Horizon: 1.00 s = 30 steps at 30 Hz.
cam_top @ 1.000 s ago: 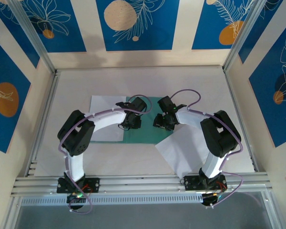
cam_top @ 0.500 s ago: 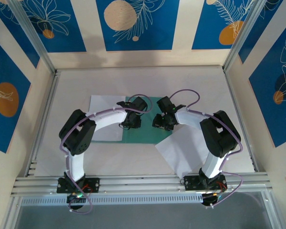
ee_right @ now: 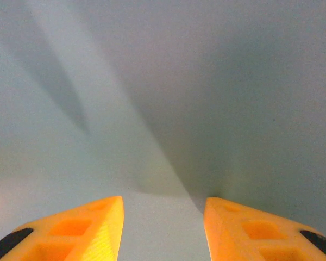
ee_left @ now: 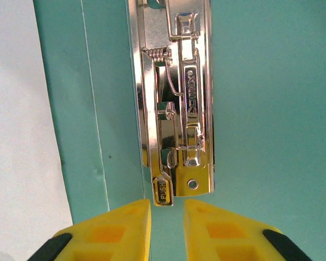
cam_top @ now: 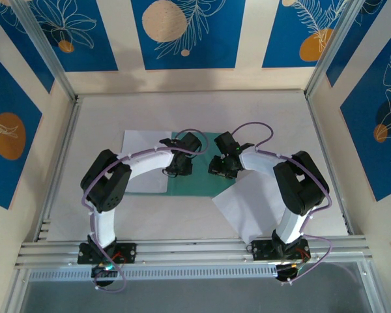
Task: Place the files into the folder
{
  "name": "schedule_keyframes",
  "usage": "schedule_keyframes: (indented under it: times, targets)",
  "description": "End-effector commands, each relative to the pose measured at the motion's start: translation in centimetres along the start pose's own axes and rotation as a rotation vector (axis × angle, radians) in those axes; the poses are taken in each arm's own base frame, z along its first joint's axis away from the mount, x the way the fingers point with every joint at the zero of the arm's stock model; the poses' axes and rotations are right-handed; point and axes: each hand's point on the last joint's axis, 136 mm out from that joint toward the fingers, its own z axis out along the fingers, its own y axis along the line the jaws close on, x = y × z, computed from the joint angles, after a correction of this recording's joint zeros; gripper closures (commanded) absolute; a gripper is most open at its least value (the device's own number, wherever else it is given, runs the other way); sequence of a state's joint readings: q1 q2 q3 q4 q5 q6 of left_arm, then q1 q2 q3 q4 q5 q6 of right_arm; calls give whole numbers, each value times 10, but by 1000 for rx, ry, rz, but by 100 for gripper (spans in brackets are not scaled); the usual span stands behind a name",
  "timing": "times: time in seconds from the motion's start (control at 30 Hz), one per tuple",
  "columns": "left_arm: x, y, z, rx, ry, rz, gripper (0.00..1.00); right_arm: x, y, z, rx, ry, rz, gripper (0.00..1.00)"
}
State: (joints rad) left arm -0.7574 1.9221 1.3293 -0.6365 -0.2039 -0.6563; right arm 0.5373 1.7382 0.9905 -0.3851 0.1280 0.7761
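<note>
Closest to the near edge of the tabletop (cam_top: 150,215), towards its right corner, one white sheet (cam_top: 238,208) lies skewed. Its upper part runs under the right arm, and one corner touches the near edge of the folder (cam_top: 202,186). It is loose on the surface and not yet filed.

Further in, at the middle of the tabletop, the folder lies open and flat with both arms bent over it. The left gripper (ee_left: 167,209) hangs low just short of the metal clip (ee_left: 176,109) on the spine. Its jaws are a narrow gap apart and empty, lined up with the small tab marked PUSH. The right gripper (ee_right: 162,217) hovers over a blurred greenish surface, probably the folder's right leaf, with its jaws well apart and holding nothing.

The second sheet (cam_top: 140,147) lies left of the clip, towards the left edge. It is either against the folder or overlapping it; I cannot tell which.

Over the last second nothing has visibly shifted: both arms hold the same pose and the papers stay put. That suggests a pause before the clip is pressed open, so the task looks to be at an early stage.
</note>
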Motion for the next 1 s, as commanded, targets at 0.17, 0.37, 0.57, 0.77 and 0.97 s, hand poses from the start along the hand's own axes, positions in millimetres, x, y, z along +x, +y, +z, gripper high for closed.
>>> schedule_keyframes:
  times: [0.17, 0.37, 0.57, 0.77, 0.97]
  targets:
    - [0, 1, 0, -2, 4, -6, 78, 20, -11, 6, 41, 65, 4, 55]
    - [1, 3, 1, -5, 7, -10, 78, 20, -10, 6, 39, 67, 4, 55]
    - [2, 4, 2, 2, 6, -15, 78, 21, -10, 6, 43, 70, 4, 55]
    - [2, 3, 3, 11, 11, -19, 78, 20, -10, 4, 41, 64, 3, 55]
    - [3, 4, 5, 11, 15, -22, 79, 21, -10, 3, 44, 64, 3, 55]
